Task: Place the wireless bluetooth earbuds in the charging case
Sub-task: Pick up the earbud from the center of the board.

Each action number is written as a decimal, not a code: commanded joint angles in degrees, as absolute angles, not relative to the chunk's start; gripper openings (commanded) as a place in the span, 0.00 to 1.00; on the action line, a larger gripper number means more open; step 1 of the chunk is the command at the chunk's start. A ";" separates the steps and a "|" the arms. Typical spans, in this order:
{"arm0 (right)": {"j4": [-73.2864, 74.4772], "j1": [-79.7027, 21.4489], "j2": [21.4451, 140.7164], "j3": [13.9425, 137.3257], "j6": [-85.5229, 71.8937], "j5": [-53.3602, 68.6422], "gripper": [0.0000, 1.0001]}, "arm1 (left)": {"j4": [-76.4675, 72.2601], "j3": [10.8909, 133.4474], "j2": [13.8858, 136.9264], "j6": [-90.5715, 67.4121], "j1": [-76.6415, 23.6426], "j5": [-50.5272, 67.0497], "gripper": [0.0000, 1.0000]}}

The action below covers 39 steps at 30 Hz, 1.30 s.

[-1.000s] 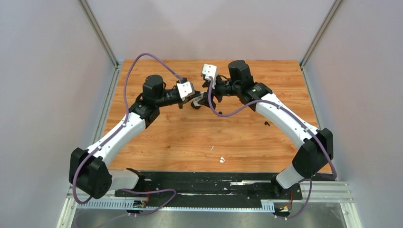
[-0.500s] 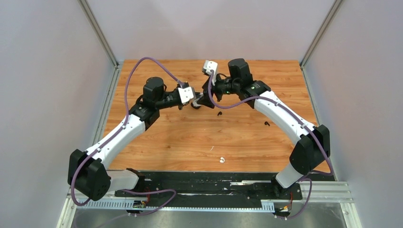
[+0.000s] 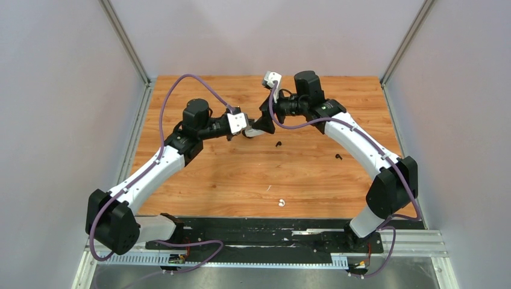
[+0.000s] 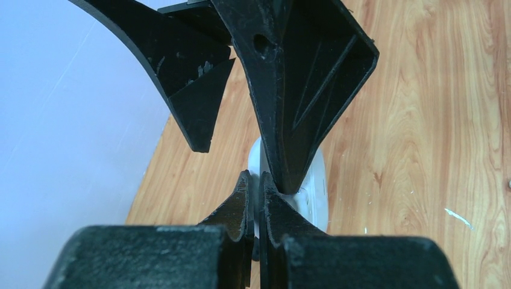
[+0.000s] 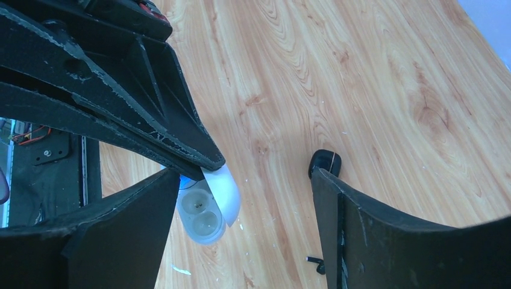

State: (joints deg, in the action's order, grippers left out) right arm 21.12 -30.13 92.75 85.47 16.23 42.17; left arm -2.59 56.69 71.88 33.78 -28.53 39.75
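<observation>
My left gripper [image 4: 253, 179] is shut on the thin lid [image 5: 222, 191] of the open white charging case [image 5: 202, 218], held above the table; it also shows in the top view [image 3: 245, 130]. Both wells of the case are empty. My right gripper [image 5: 246, 173] is open and empty, with the case beside its left finger [image 5: 120, 235]; from the left wrist, one right fingertip [image 4: 283, 174] rests against the case [image 4: 318, 180]. A black earbud [image 3: 278, 144] lies just right of the grippers and shows again in the right wrist view [image 5: 316, 263]. Another black earbud [image 3: 338, 157] and a white earbud [image 3: 281, 203] lie on the wooden table [image 3: 229, 180].
A small rounded black object [image 5: 325, 161], perhaps a black case, sits on the table half hidden behind my right finger. A tiny white fleck [image 3: 269, 188] lies near the white earbud. Grey walls close in the table on three sides.
My right wrist has turned a little. My left gripper has edged right with the case. A black earbud now shows on the table right of the grippers.
</observation>
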 commanded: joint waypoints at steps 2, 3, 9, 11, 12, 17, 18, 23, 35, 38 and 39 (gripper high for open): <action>18.19 -29.91 92.61 86.16 15.70 45.20 0.82 | -4.42 57.82 70.59 31.93 -29.05 39.39 0.00; 18.27 -29.89 92.51 86.00 15.73 45.67 0.82 | -4.45 57.87 70.67 31.36 -29.08 39.29 0.00; 18.42 -29.88 92.80 86.05 14.96 49.33 0.83 | -4.85 57.95 70.95 30.82 -29.08 39.28 0.00; 18.56 -29.88 92.98 85.76 15.53 49.95 0.83 | -4.95 58.09 71.04 30.90 -29.05 39.30 0.00; 18.78 -29.88 92.95 85.60 15.89 50.00 0.84 | -4.93 58.18 71.07 30.93 -29.08 39.27 0.00; 19.18 -29.88 93.37 85.26 17.27 49.40 0.83 | -4.91 58.16 70.94 31.02 -29.04 39.36 0.00; 19.16 -29.84 93.44 85.40 17.38 49.11 0.83 | -4.96 58.20 70.94 30.96 -29.08 39.37 0.00; 19.02 -29.84 93.94 85.97 18.20 47.80 0.81 | -5.22 58.14 70.93 30.58 -29.09 39.36 0.00; 17.55 -29.88 95.17 87.38 16.19 46.38 0.76 | -5.60 57.64 70.68 31.05 -29.09 39.98 0.00; 17.16 -29.86 95.64 87.96 15.73 45.28 0.75 | -5.67 57.49 70.50 31.65 -29.09 39.95 0.00; 17.08 -29.88 95.73 87.98 15.73 44.88 0.74 | -5.60 57.48 70.45 31.99 -29.09 39.88 0.00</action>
State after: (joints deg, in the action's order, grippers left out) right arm 20.21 -30.13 94.72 85.36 16.49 47.42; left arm -2.63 56.69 71.88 31.46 -28.77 38.52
